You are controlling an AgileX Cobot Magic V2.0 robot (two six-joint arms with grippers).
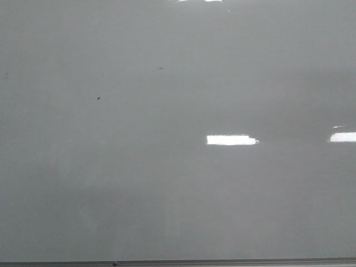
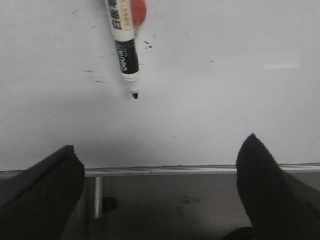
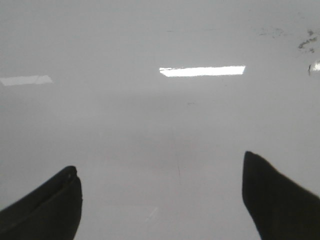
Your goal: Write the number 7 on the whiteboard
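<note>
A: Where's the whiteboard (image 1: 178, 183) sitting?
B: It's filling the front view, carrying only specks.
A: The claws?
B: The left gripper (image 2: 160, 187) and right gripper (image 3: 160, 197) are both gaping wide, gripping nothing. A black marker (image 2: 125, 47) is lying on the whiteboard, beyond the left fingers (image 2: 42, 192).
</note>
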